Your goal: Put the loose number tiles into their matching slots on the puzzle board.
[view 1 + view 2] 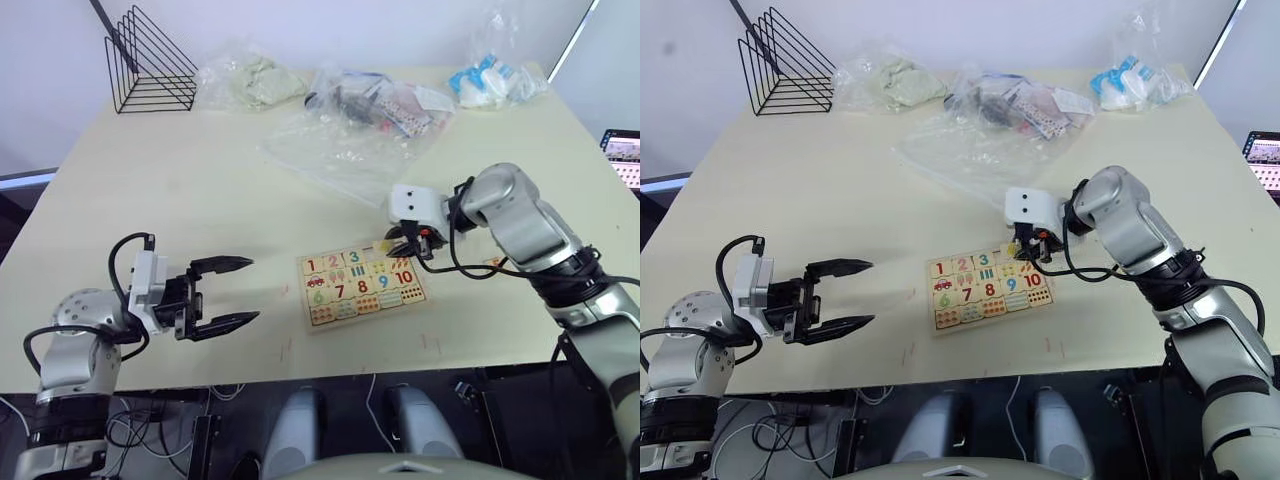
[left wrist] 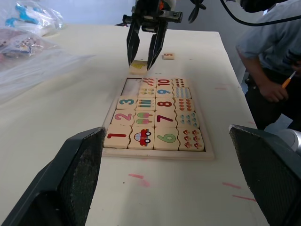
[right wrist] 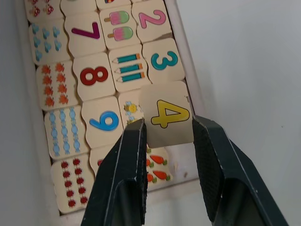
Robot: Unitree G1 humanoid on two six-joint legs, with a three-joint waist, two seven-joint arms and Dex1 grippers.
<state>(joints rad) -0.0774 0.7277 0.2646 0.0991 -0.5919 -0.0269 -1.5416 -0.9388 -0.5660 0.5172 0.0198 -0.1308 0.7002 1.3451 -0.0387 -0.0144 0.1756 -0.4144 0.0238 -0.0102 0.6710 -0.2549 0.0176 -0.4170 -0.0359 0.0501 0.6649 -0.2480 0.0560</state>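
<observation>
The puzzle board [image 1: 362,285] lies flat near the table's front edge. Tiles 1, 2 and 3 sit in its top row, and the two slots beside the 3 [image 3: 165,66] stand empty. My right gripper [image 3: 167,125] is shut on the yellow 4 tile [image 3: 165,115], holding it over the board's top edge just past the 3. The orange 5 tile [image 2: 168,56] lies loose on the table beyond the board, close to my right arm. My left gripper [image 1: 253,290] hangs open and empty to the left of the board, fingers pointing at it.
A black wire rack [image 1: 150,60] stands at the far left corner. Several clear plastic bags [image 1: 360,120] lie across the back of the table. A seated person [image 2: 273,61] shows beyond the table's right side. A screen [image 1: 625,155] is at the right edge.
</observation>
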